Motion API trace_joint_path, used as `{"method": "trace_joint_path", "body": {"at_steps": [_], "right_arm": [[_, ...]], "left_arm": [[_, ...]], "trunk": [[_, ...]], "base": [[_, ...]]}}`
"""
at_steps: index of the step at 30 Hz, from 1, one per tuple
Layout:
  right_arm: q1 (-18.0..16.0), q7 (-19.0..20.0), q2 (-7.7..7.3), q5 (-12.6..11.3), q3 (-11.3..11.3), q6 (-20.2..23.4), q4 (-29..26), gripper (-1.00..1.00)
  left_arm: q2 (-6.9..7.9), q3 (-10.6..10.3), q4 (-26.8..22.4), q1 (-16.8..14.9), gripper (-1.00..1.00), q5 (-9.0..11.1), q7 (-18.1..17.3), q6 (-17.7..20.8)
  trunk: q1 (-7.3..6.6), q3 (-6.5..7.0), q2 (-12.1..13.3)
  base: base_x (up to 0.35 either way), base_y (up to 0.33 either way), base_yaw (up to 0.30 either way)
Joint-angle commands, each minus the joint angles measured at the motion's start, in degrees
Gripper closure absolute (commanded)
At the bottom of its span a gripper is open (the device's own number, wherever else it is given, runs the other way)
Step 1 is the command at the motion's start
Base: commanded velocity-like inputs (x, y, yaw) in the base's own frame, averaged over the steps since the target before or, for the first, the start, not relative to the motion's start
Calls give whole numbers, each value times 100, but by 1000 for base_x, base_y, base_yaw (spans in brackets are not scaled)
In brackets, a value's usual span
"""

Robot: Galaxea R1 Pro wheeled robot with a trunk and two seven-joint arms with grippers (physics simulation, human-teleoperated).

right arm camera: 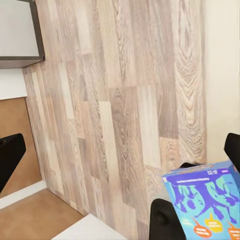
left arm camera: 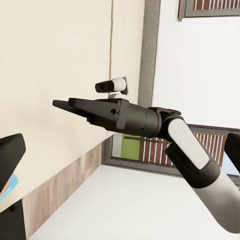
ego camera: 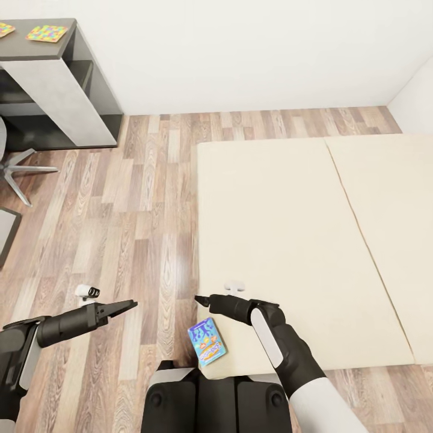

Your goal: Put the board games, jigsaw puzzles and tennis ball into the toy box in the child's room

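Okay, I'm parked at the near left corner of the bed (ego camera: 270, 228), head tilted down over both arms. The blue board game (ego camera: 207, 341) sits right at that corner, cover up, just in front of my trunk and partly past the mattress edge. I can't tell whether the mattress or my own body is carrying it.

The right gripper (ego camera: 201, 298) hovers just above and beyond the box, pointing across toward the left arm and not touching it. In the right wrist view the fingers (right arm camera: 10, 157) stand wide apart at the frame's sides with nothing between them, and the blue box (right arm camera: 207, 200) shows low down, off the gripper's line. So I judge the hand is spread ready for a grab but not lined up yet.

The left gripper (ego camera: 131, 305) hangs over the wood floor (ego camera: 138, 198), well clear of the bed. Its fingers (left arm camera: 10, 155) are also parted and empty, and I take it it's parked out of the way. Its camera looks straight at the right gripper (left arm camera: 62, 104).

Far off at the table (ego camera: 18, 45), a jigsaw puzzle (ego camera: 47, 33) lies toward the top's back right corner, with a second beside it.

Next call: swing the right wrist down and back over the box.
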Motion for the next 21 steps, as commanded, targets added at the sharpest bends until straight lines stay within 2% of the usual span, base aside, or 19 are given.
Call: {"method": "trace_joint_path", "body": {"at_steps": [1,21], "right_arm": [[-2,9,2,-2,-6,28,-5,-100],[-2,9,2,-4,-6,28,-5,-100]], "left_arm": [[1,0,0,-2,-100,-4,-24,61],[3,0,0,-2,-100,-4,-25,52]], "trunk": [[3,-6,-9],[3,-6,-9]], "base": [[0,93,0],[0,42,0]]}}
